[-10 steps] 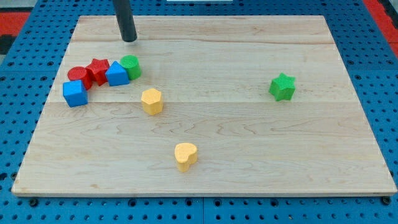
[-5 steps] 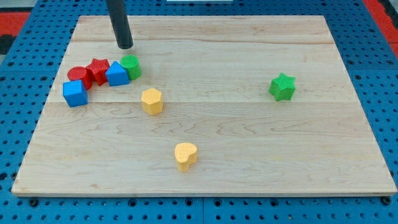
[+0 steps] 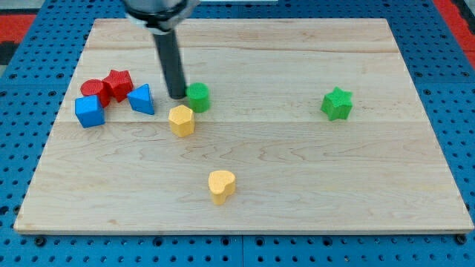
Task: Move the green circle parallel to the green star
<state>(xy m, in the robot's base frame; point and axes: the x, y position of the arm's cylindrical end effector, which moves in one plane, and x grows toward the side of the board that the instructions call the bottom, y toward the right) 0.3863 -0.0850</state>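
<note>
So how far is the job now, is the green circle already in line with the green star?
Done: the green circle has left the cluster by the blue triangle-like block. In hand: my tip sits against its left side, just above the yellow hexagon. Left: a long stretch of board still separates it from the green star on the view's right.

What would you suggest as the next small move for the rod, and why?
Probably keep pushing toward the view's right. My tip sits against the left side of the green circle, which lies far left of the green star and only slightly higher in the view. The board between them is bare; the yellow block sits below the path.
</note>
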